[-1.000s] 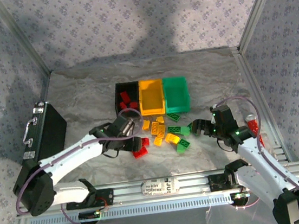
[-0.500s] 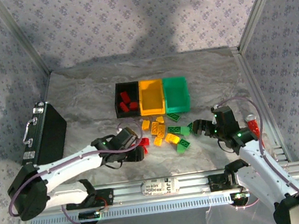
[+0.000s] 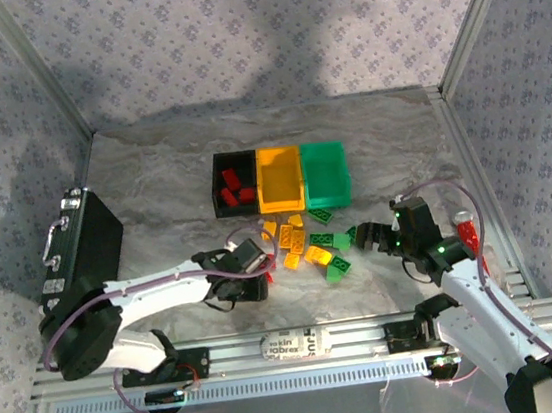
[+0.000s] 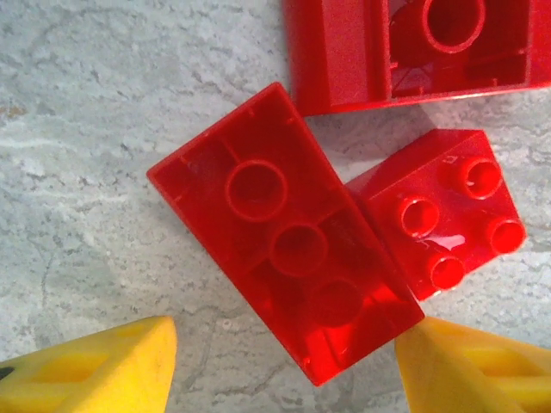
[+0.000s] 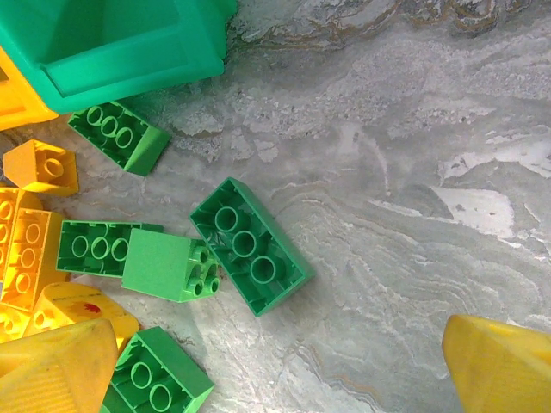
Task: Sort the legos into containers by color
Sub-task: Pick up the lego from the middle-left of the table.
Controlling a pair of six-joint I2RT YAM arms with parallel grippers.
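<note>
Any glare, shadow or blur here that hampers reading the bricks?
Top external: soft shadow over the far table, bricks small but sharp. Left wrist: glare spots on the studs of the small red brick, left fingertips blurred. Right wrist: green bricks crisp, pale sheen on the table at right, right fingertips soft.

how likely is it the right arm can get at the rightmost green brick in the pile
Probably yes: the right end effector hangs open just short of the green brick, nothing lies on it, and bare table borders one side.
</note>
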